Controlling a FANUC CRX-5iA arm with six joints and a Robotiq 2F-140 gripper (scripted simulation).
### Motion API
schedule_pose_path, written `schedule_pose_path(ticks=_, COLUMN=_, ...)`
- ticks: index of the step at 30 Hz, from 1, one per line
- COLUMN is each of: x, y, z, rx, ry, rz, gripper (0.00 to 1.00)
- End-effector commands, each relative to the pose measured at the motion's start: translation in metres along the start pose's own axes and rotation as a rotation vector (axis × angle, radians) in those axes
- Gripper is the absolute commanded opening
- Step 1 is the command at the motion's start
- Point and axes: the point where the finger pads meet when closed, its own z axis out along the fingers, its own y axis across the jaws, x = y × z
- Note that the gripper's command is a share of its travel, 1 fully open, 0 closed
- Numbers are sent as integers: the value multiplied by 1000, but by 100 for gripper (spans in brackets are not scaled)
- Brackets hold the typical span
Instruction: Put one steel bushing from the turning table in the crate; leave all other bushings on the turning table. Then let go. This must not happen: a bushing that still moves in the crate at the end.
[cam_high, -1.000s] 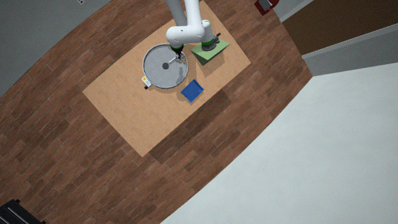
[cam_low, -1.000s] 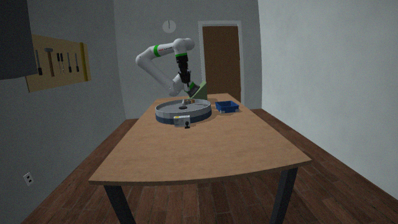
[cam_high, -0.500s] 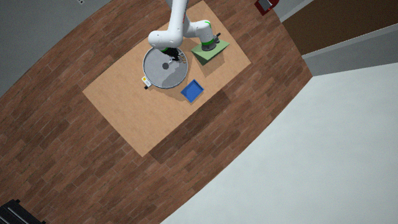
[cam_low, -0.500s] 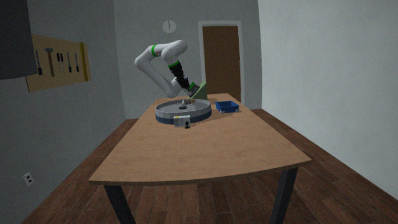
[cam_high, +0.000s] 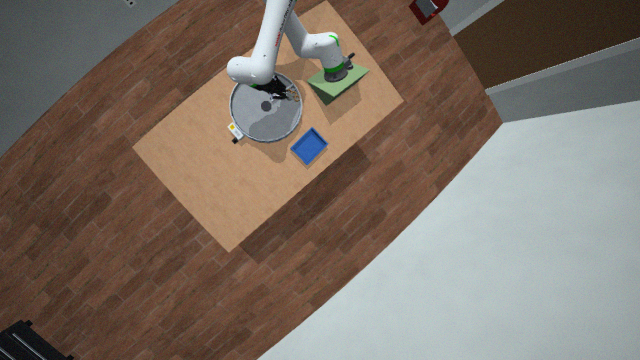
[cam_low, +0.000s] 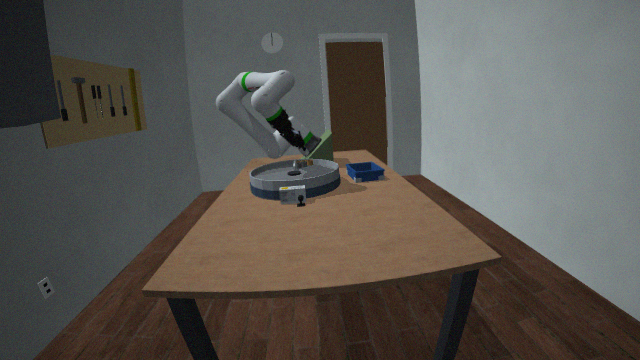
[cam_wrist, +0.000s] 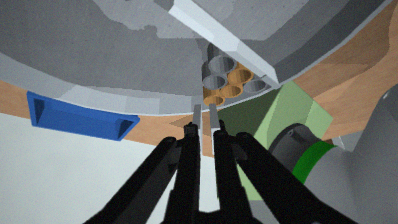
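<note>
The grey turning table (cam_high: 266, 107) stands at the back of the wooden table and also shows in the exterior view (cam_low: 295, 177). In the wrist view a cluster of bushings lies at its rim against a white guide bar (cam_wrist: 225, 42): grey steel bushings (cam_wrist: 221, 64) and brass bushings (cam_wrist: 240, 76) packed together. My gripper (cam_wrist: 205, 114) hangs tilted just off the rim next to the cluster; its fingers stand almost together with only a thin gap and nothing between them. The nearest brass bushing (cam_wrist: 212, 100) lies just beyond the fingertips. The blue crate (cam_wrist: 80, 117) is empty.
The crate (cam_high: 309, 146) sits on the table beside the turning table. The arm's green base block (cam_high: 337, 80) stands close behind the cluster. A small control box (cam_low: 292, 194) is fixed to the turning table's front side.
</note>
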Motion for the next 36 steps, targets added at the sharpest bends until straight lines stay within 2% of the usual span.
schedule_pose_path(ticks=1, x=0, y=0, z=0, rx=0, ry=-1, rz=0, gripper=6)
schedule_pose_path(ticks=36, x=1, y=1, z=-1, rx=-11, ry=-1, rz=1, gripper=6)
